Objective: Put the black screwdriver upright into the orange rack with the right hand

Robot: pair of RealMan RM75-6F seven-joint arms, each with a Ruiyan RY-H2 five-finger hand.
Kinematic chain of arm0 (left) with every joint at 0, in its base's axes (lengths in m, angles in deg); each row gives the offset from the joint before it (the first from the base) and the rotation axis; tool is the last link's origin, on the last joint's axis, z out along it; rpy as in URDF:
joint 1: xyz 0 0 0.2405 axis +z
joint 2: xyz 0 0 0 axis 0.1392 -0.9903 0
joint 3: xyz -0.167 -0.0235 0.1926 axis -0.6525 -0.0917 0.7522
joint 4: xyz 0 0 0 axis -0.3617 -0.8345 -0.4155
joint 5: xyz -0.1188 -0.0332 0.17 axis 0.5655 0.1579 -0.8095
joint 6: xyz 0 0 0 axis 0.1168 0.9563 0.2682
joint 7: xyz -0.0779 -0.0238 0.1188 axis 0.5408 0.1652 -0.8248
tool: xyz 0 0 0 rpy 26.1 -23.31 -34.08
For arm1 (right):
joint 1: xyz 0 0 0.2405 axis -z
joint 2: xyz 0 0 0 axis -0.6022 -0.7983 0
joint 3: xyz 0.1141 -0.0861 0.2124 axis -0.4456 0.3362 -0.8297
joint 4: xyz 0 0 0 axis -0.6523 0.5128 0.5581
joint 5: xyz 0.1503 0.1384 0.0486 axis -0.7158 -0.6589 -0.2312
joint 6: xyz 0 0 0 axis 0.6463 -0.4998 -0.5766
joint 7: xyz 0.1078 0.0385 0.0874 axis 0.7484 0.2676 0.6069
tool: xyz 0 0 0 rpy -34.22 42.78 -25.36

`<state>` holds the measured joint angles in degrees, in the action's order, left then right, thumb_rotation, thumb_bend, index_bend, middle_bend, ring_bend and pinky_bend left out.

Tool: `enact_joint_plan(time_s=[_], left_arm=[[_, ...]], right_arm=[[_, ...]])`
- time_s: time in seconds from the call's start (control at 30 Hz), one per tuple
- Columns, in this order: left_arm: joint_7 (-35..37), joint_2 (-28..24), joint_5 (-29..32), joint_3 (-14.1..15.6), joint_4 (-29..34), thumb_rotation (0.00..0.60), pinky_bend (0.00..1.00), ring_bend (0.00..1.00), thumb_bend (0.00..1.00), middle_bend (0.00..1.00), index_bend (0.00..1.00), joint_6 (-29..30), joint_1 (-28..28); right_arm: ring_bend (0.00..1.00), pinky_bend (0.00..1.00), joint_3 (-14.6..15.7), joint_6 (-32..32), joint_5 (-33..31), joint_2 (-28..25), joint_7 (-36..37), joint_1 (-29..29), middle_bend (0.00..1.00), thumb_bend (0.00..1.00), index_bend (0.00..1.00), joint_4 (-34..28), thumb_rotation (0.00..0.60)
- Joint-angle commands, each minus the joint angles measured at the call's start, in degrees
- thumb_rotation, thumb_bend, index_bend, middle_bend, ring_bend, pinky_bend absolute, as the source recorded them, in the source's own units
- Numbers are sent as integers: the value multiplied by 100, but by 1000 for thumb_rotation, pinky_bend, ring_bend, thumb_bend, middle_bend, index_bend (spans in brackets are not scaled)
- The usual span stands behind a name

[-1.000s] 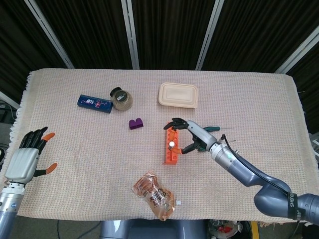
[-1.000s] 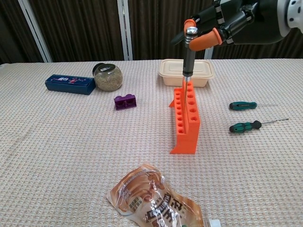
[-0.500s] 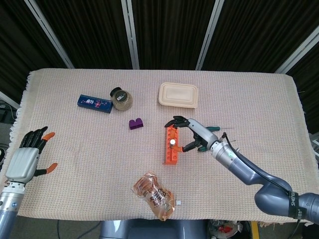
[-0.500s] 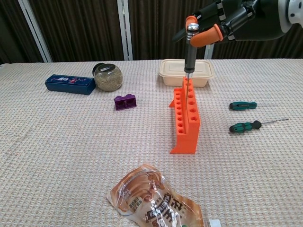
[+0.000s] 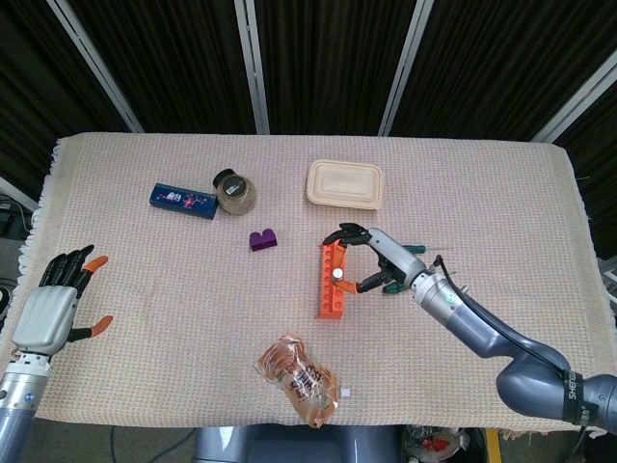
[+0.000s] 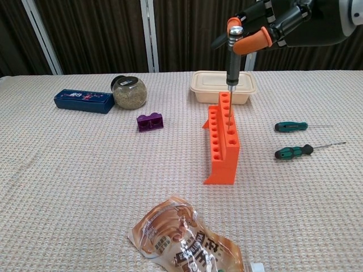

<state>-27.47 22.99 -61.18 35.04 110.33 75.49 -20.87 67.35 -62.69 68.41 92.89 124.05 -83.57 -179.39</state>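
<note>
Fingertips [image 6: 253, 43] of right hand [image 5: 378, 260] pinching black screwdriver [image 6: 232, 59] upright, shifted slightly right, shaft now over orange rack [image 6: 223, 141], insertion pending; left hand [image 5: 55, 304] spread, idle.

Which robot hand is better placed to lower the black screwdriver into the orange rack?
The right robot hand: it pinches the black screwdriver upright directly over the orange rack. The left robot hand hangs open, holding nothing, at the left table edge.
</note>
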Motion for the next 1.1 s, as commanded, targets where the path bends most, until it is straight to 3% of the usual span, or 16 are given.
enact_joint_plan(time_s=[0.03,0.47,1.1], left_arm=[[-3,4,4,0,6,600,0,0,191,0,135,-1,-1],[3,26,24,17,-29,600,0,0,190,0,135,-33,-2],[-46,-72,40,-28,-3,600,0,0,191,0,136,17,-3]], right_arm=[[0,0,15,49,15,64,26,-8,232,293,652,60,600],[0,0,77,185,27,305,87,-19,232,291,652,333,600],[0,0,390,5,101,1098,165,254,232,292,652,1165,600]])
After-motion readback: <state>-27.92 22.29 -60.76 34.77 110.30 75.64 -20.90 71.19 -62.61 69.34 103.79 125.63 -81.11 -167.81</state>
